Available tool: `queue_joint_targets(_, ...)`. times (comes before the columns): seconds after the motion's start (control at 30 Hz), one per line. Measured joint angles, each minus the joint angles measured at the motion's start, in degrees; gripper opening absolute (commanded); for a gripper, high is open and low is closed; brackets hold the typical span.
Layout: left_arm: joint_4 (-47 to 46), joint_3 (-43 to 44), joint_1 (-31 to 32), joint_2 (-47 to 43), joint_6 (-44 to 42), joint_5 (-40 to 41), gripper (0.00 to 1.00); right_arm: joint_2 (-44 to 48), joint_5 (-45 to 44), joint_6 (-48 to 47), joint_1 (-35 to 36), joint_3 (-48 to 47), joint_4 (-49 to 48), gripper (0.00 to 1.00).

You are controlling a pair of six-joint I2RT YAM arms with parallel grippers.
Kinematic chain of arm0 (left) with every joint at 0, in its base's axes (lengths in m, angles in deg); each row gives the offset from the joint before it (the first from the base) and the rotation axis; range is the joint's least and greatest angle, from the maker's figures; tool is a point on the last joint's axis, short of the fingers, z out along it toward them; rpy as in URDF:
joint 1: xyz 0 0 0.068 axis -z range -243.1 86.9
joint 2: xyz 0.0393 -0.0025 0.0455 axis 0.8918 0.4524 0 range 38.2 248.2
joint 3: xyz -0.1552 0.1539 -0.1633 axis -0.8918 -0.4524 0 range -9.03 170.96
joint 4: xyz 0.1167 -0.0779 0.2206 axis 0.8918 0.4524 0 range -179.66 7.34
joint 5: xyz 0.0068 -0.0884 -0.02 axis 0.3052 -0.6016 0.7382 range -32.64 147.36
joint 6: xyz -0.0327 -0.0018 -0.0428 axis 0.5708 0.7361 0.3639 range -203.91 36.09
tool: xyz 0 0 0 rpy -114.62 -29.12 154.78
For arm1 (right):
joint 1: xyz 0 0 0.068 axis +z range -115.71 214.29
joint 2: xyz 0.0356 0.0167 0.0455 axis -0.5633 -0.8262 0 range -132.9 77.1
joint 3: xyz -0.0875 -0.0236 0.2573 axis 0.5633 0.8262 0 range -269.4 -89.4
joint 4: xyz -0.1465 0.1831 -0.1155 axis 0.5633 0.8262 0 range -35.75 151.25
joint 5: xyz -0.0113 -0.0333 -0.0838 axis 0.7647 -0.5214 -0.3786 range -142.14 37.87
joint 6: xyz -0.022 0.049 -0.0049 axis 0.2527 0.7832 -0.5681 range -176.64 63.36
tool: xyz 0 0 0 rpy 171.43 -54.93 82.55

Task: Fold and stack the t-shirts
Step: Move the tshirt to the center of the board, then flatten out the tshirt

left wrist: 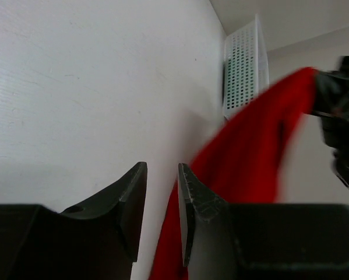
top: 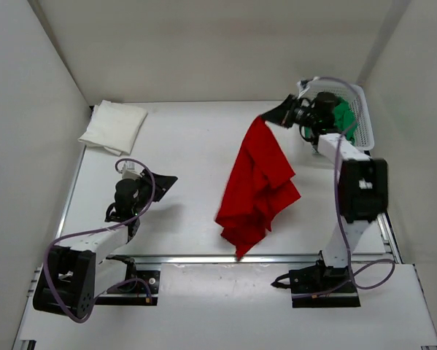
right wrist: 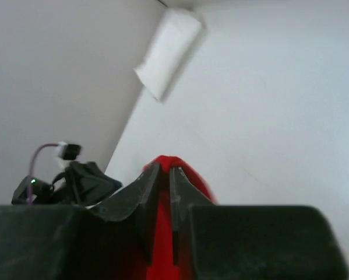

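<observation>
A red t-shirt (top: 258,186) hangs crumpled from my right gripper (top: 264,119), its lower end trailing to the table's front edge. In the right wrist view the fingers of that gripper (right wrist: 164,169) pinch a fold of the red t-shirt (right wrist: 162,245). A white t-shirt (top: 114,125) lies folded in the far left corner. A green t-shirt (top: 343,117) sits in the basket, partly hidden by the right arm. My left gripper (top: 167,182) hovers over the table left of the red cloth, jaws slightly apart and empty (left wrist: 162,175).
The white lattice basket (top: 364,109) stands at the back right, also seen in the left wrist view (left wrist: 244,64). White walls close in the table on the left, back and right. A metal rail (top: 203,257) runs along the front edge.
</observation>
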Motion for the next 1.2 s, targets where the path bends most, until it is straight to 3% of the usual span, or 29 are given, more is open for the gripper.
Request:
queue_joint_targets(0.13,2.10,0.20,0.87,0.44,-1.95,1.29,0.42,-20.00,-0.72,-1.29,0.59,-9.49,12.13,0.39)
queue_joint_targets(0.2,3.80,1.42,3.41,1.33,-3.98,2.51,0.43,-23.85,-4.35,-5.25,1.33,-15.28,21.49,0.44)
queue_joint_targets(0.33,10.16,10.75,15.93,6.45,-11.28,7.48,0.51,-19.65,-16.22,-14.10,5.62,-22.40,33.79,0.42)
queue_joint_targets(0.37,10.91,13.09,18.73,7.96,-12.66,8.11,0.52,-17.16,-18.40,-15.19,6.56,-21.84,34.88,0.30)
queue_joint_targets(0.47,12.66,21.49,27.89,13.99,-17.66,9.79,0.59,-2.47,-25.24,-17.51,9.38,-10.05,33.18,0.00)
queue_joint_targets(0.57,16.09,29.86,34.27,21.75,-22.51,10.54,0.65,14.45,-29.35,-15.76,8.52,8.33,27.56,0.00)
queue_joint_targets(0.67,20.11,38.05,38.95,29.97,-27.63,12.48,0.71,23.06,-32.17,-12.76,5.42,23.39,21.62,0.00)
queue_joint_targets(0.73,23.28,43.12,42.38,34.60,-31.17,14.82,0.73,25.62,-33.86,-10.95,3.32,32.63,20.81,0.03)
queue_joint_targets(0.83,26.60,48.43,46.14,39.28,-35.98,16.72,0.73,28.33,-34.86,-8.94,2.38,43.39,21.53,0.25)
queue_joint_targets(0.93,29.86,53.20,47.67,43.47,-39.95,17.35,0.73,34.29,-36.15,-7.63,2.38,51.01,22.45,0.39)
queue_joint_targets(1.07,33.86,58.62,48.39,48.89,-43.76,19.56,0.70,40.65,-38.10,-7.45,2.19,55.19,22.47,0.46)
queue_joint_targets(1.2,36.83,61.27,49.00,52.59,-45.79,22.08,0.63,41.22,-42.07,-8.17,2.54,55.34,23.08,0.50)
